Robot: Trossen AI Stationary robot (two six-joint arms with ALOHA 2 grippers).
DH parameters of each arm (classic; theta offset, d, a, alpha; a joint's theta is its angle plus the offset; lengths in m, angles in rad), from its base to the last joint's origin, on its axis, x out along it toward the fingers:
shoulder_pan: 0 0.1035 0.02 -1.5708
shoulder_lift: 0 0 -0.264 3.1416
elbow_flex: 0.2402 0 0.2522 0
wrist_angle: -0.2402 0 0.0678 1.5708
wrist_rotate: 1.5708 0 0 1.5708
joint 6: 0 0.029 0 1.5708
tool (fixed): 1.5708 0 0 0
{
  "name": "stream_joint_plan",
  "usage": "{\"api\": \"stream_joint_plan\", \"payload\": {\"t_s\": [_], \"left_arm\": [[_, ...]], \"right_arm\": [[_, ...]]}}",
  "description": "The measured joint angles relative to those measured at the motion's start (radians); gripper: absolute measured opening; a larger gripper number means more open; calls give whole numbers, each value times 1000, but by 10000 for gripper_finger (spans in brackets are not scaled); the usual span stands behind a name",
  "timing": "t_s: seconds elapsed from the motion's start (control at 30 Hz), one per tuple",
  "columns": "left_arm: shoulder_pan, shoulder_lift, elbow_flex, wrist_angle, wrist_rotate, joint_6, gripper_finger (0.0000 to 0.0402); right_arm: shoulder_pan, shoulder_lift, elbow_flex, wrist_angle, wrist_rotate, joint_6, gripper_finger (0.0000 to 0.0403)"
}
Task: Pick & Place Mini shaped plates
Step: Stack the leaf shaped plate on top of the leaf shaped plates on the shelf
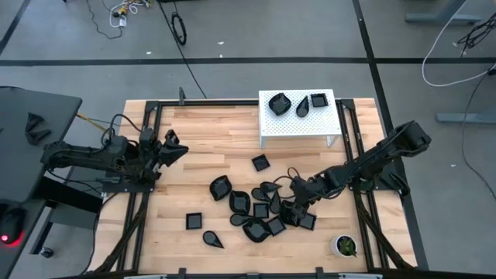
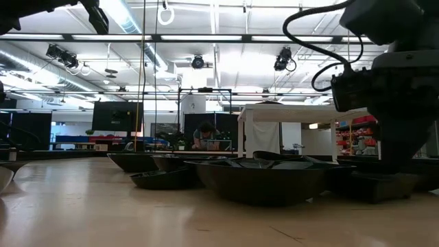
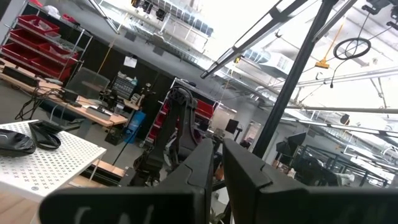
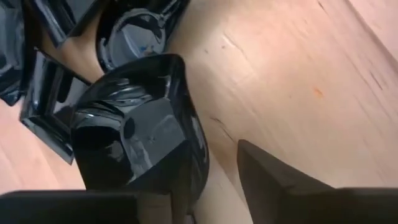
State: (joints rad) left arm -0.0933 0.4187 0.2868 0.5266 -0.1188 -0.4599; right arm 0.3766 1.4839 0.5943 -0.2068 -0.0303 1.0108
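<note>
Glossy broad leaf-shaped plate (image 4: 140, 134) is seen straddled by the parted fingers of the right gripper (image 4: 205, 180), not yet clamped; left gripper (image 1: 172, 147) waits well apart, nearly closed, empty.

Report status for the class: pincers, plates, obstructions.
Right pincer open, low over the plate pile. Left pincer parked, shut. Three plates on the white stand. Neighbouring plates crowd the pick.

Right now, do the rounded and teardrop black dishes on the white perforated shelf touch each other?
Apart. The high view shows bare white shelf between the rounded dish and the teardrop dish.
</note>
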Motion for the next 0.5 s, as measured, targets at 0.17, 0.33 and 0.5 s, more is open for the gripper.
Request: {"api": "stream_joint_plan", "payload": {"t_s": [0.17,0.33,0.5], "left_arm": [[0,0,0,0,0,0,42],[0,0,0,0,0,0,42],[0,0,0,0,0,0,42]], "right_arm": [[-1,-1,-28,54,0,-9,74],[-6,-4,-27,89,-8,-6,9],[-59,-94,-31,57,-5,5,9]]}}
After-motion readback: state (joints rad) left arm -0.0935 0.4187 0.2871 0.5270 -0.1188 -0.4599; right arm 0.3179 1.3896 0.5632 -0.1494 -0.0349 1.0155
